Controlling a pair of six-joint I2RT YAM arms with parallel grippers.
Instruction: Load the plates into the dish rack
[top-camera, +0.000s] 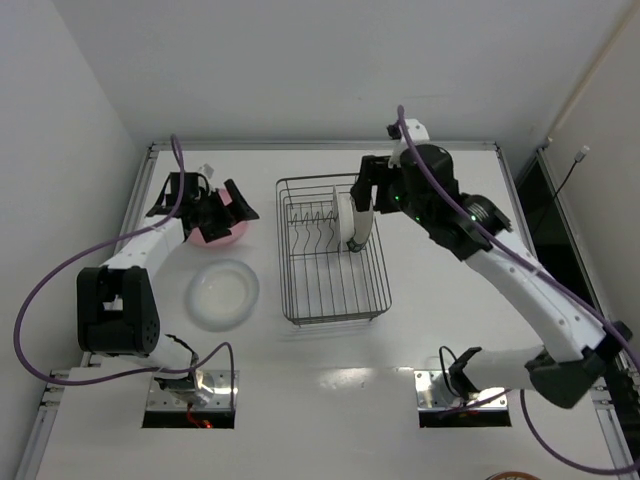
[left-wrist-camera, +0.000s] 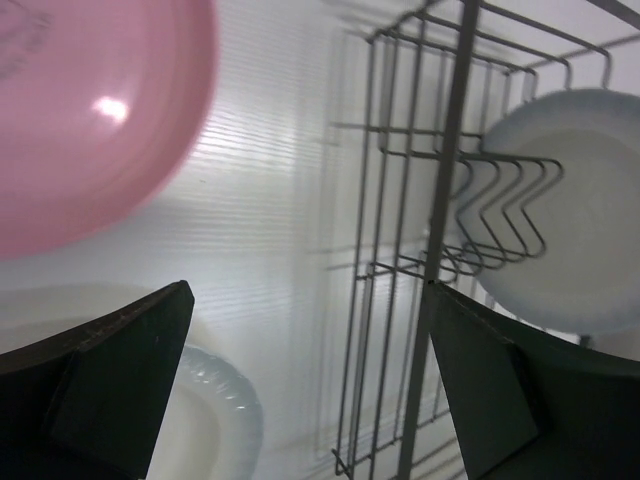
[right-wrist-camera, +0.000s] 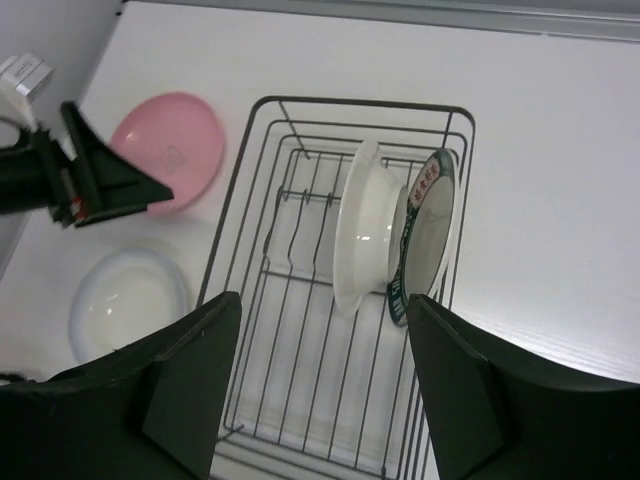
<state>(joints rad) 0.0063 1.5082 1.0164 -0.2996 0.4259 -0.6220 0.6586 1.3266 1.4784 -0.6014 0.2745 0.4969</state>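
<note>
A rectangular dish rack of thin grey metal wire stands in the middle of the white counter. Two plates stand on edge in its far right part, among the upright prongs. The left one is a plain white round plate. The right one is a white round plate with a dark blue patterned rim, and it is next to the right wall of the rack. These two plates are very close together; I cannot tell if they touch each other.

The other two plates lie flat on the counter, to the left of the rack. The pink round plate is the farther one. The translucent white round plate is just near of it, and there is a small gap between this plate and the rack.

The right fingers are above the far right part of the rack, over the two standing plates. They are clearly apart and they hold nothing; the plates are seen between them, lower down.

The left fingers are over the pink plate. They are opened wide, with bare counter and the edge of the translucent plate seen between them, and they hold nothing.
</note>
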